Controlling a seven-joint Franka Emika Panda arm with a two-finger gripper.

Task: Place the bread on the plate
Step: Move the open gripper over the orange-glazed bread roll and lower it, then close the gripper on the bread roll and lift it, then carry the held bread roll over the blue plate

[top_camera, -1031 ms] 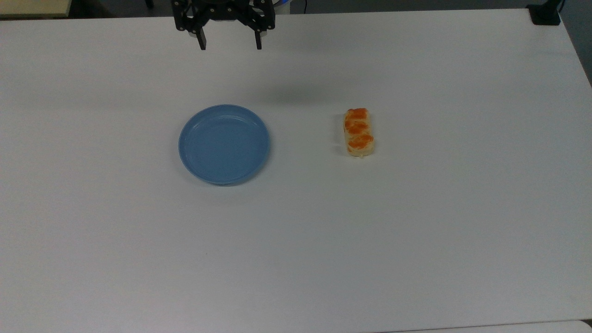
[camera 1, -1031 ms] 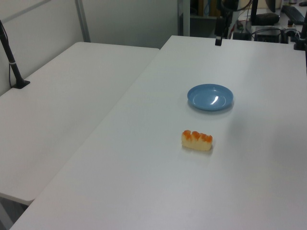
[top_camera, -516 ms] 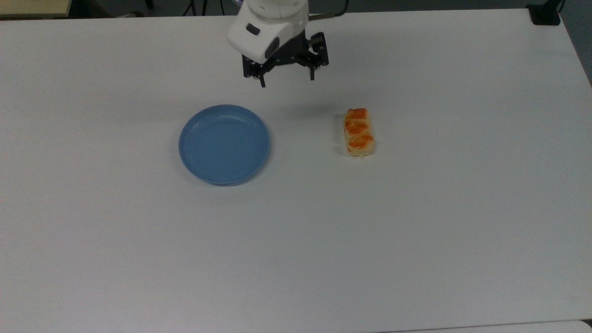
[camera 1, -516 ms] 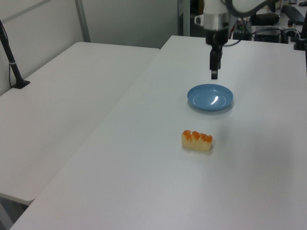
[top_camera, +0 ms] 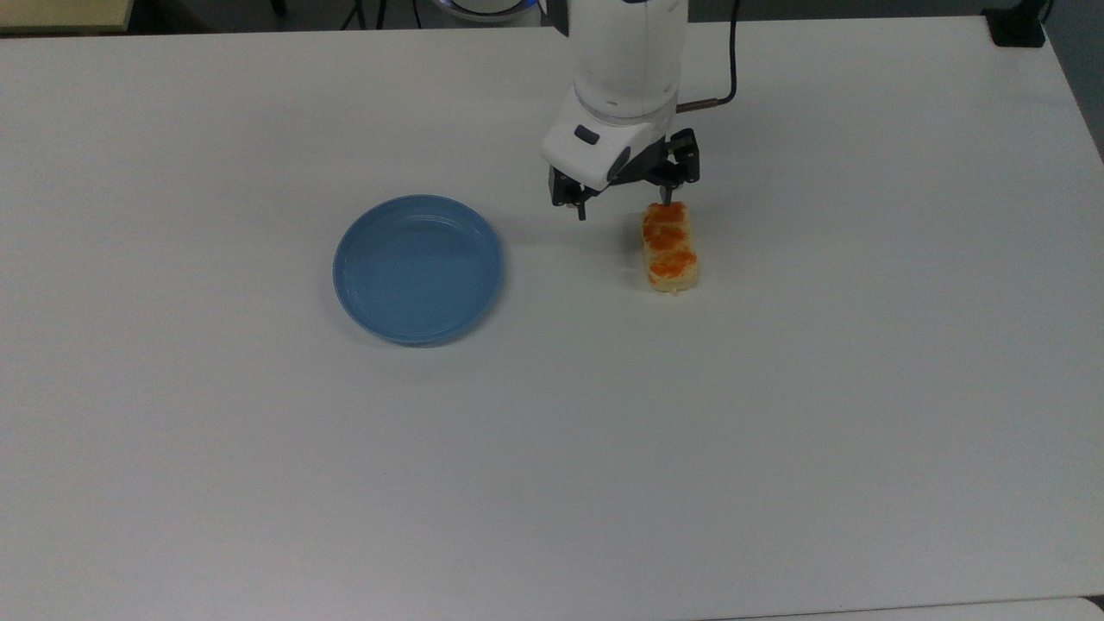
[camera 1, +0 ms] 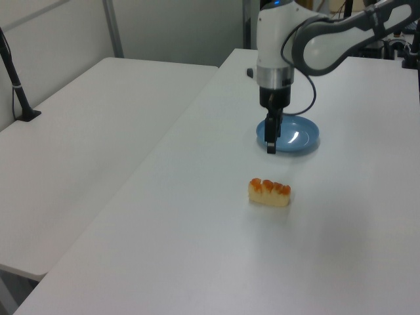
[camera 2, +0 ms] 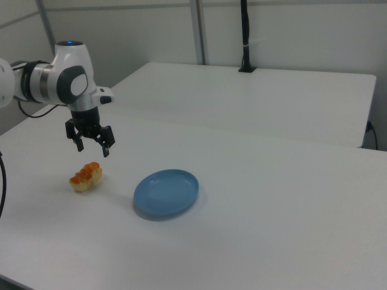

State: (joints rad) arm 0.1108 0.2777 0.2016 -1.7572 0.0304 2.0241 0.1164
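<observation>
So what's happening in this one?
A single robot arm is going after the bread, which lies on the white table, to put it onto the blue plate. The gripper is open and hangs above the table near one end of the bread, not gripping it. In the top view the plate sits to the bread's left, apart from it, with nothing on it. Nothing has been picked up yet.

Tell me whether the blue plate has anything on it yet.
Empty. The blue plate shows only its bare inside, while the bread lies on the white table, apart from it.
</observation>
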